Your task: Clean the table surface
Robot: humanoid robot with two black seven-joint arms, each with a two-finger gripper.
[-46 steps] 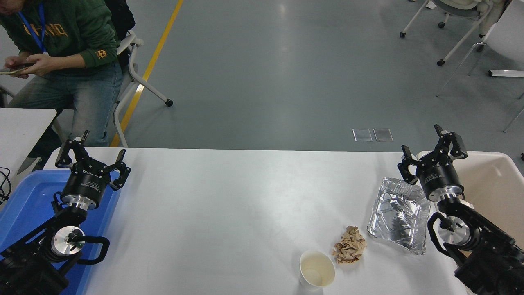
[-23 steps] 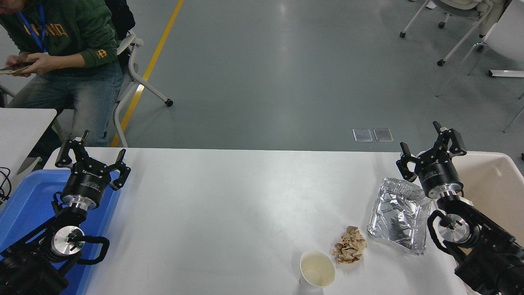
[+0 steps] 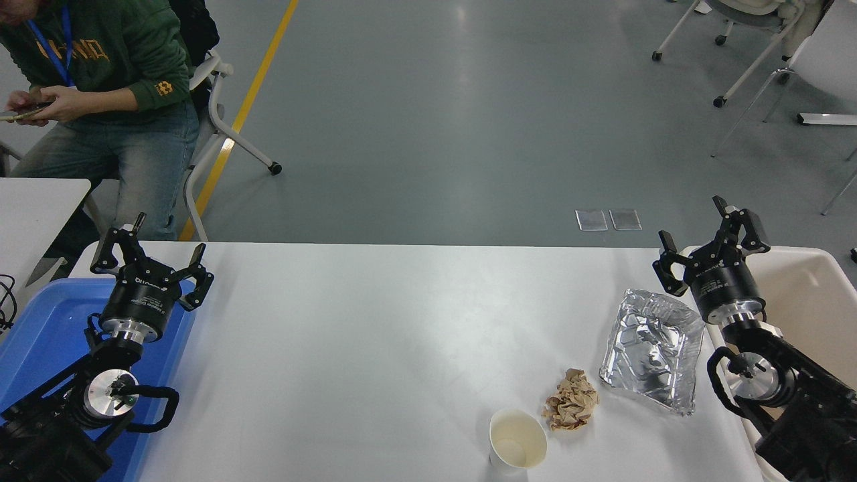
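Near the table surface [image 3: 375, 335] edge, the right gripper [image 3: 710, 248] is held spread wide beside crumpled foil [image 3: 649, 348] (presumably for pickup); the left gripper [image 3: 150, 258] is parked, likewise splayed.

Bench [image 3: 375, 335] fills lower half of frame. Cup [image 3: 517, 440] at bottom centre-right, crumpled paper [image 3: 571, 399] just right of it, foil tray [image 3: 653, 348] further right. My right gripper [image 3: 711, 246] over bench's right edge, above foil tray; bin [image 3: 813, 294] at far right. My left gripper [image 3: 150, 258] over tray [image 3: 47, 321] at lower left. Person [image 3: 100, 87] upper left.
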